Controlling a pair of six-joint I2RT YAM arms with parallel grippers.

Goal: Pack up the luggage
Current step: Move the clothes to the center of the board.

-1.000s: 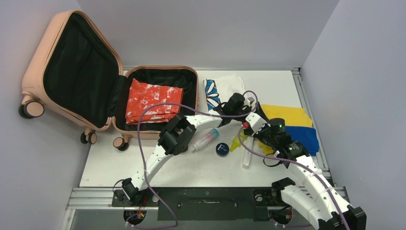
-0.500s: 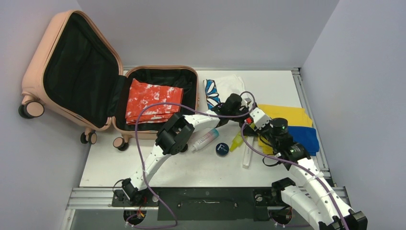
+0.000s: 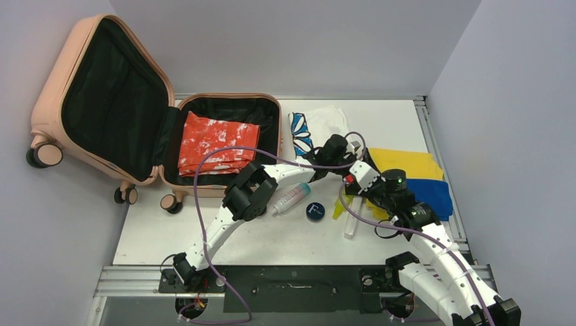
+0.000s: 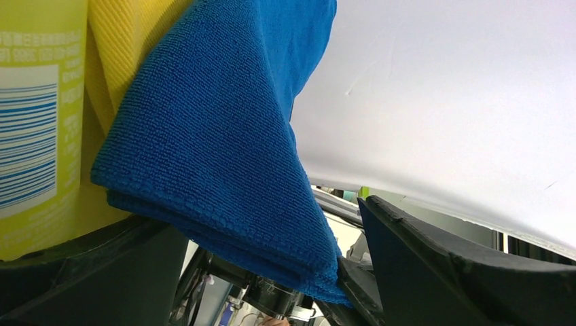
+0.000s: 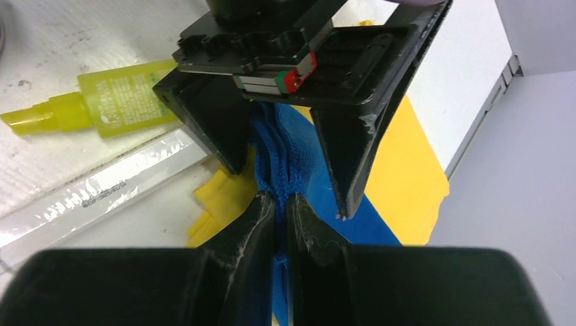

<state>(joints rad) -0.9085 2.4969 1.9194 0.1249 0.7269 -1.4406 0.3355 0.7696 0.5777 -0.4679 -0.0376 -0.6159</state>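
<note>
Two halves of the suitcase (image 3: 47, 102) gape at the overhead view's upper left, a red garment (image 3: 214, 142) inside. Left wrist view: my left gripper (image 4: 251, 217) stands wide around the blue cloth (image 4: 204, 136). Right wrist view: my right gripper (image 5: 280, 200) pinches that cloth; I'd close the left squarely on the fold before releasing.

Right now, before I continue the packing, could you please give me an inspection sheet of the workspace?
Surface: white table, lightly scuffed.
Job's things: luggage open, lid upright; red patterned cloth lies in the flat half.
Clutter: white-blue cloth, yellow cloth, blue cloth, tube, round tin, yellow bottle, clear long pack.
End effectors: right end effector shut on the blue cloth's fold; left end effector open, straddling that fold.
Cables: purple cables loop over both arms; snag: nothing seen.
Surroundings: plain walls on three sides.
</note>
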